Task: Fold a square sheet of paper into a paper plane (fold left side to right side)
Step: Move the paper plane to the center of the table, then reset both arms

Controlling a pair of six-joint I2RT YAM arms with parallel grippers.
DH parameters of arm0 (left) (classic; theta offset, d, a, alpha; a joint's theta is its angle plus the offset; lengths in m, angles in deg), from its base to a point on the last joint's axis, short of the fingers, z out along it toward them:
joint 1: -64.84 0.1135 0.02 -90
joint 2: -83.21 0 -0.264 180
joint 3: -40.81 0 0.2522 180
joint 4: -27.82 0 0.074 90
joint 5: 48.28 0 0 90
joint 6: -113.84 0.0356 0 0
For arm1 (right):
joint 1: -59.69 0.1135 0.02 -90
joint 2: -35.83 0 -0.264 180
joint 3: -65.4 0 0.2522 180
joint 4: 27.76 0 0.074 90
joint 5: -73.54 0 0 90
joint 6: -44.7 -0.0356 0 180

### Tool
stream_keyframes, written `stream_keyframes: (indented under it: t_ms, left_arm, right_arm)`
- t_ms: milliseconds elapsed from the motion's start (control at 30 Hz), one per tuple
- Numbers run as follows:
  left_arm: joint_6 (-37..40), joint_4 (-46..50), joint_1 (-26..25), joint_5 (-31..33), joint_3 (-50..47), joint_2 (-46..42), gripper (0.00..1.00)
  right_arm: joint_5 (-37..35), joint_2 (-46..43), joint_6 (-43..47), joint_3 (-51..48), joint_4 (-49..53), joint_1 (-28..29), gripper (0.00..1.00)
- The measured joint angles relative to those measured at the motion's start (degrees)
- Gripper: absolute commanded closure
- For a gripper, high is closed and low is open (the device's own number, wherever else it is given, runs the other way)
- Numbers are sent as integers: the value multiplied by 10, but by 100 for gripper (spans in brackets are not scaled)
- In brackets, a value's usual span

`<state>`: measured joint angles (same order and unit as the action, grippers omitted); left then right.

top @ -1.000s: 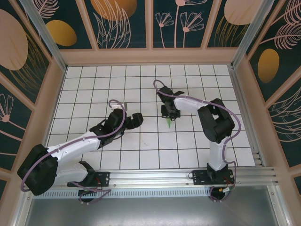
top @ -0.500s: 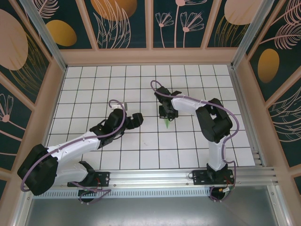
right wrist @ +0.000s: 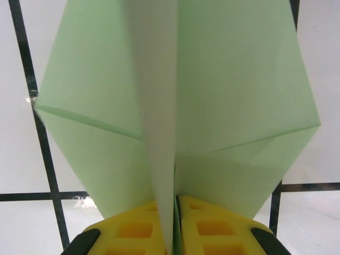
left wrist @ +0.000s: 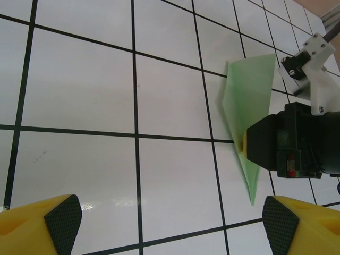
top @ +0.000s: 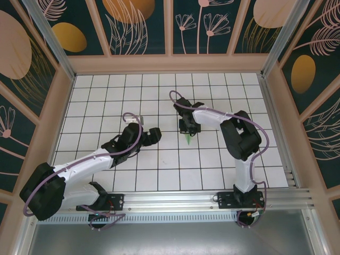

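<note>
Green paper: the paper plane is already a dart, with a raised centre crease and a wing sloping off to each side.
Place: it sits near the middle of the white tiled table, a little toward the right edge and well apart from every edge and corner. Its nose points toward the near edge.
Contact with the table: I cannot tell whether the plane rests on the tiles or hangs just above them.
Right gripper: its jaws are pressed together, pinching the plane along the centre crease around its middle.
Left gripper: its jaws are spread wide and hold nothing. It hovers near the plane on the side toward the left edge, facing it and not touching it.
Done: the folding looks finished, judging by the sharp nose, the middle fold and two matching wings with crisp creases.
Left to do: probably only letting go of the plane and pulling both arms back. A last press along the crease may also be due, though I cannot be sure.
Count: one piece of paper, now the plane; two grippers; one table.
</note>
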<state>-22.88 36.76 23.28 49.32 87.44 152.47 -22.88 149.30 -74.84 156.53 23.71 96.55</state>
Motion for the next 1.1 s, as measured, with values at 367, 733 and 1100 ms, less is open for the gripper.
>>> stream_keyframes:
  t_ms: [367, 733, 1100]
  left_arm:
    - [9, 31, 0, 9, 18, -17, 7]
    - [37, 75, 14, 46, 48, -66, 1]
    - [113, 123, 80, 259, 72, -197, 1]
  right_arm:
    - [-12, -18, 3, 32, 47, 10, 71]
    - [-39, -148, 26, 43, 86, -6, 62]
    - [-115, -452, 110, -169, -89, -166, 20]
